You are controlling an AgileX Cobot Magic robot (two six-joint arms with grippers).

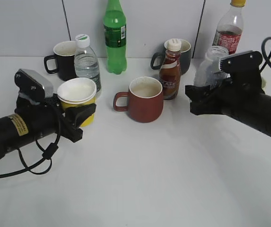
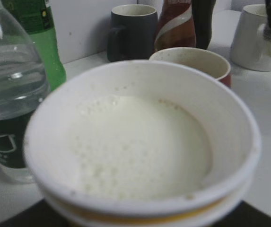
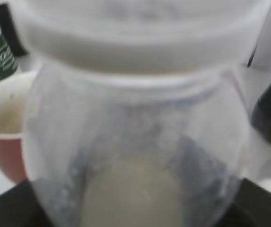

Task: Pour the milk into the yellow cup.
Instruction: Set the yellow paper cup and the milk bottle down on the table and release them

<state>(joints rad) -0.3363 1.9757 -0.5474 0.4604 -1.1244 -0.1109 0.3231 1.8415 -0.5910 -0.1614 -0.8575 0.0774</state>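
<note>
The small clear plastic milk bottle (image 1: 210,66), right of the dark red mug (image 1: 144,99), sits clamped in my right gripper (image 1: 202,97); my left gripper (image 1: 81,118) clasps the milk-filled yellow paper cup (image 1: 77,94).

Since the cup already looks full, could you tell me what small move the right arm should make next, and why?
Probably set the milk bottle down on the table. It stands upright and nearly drained in the right gripper, and the yellow cup in the left gripper already holds frothy milk.
</note>
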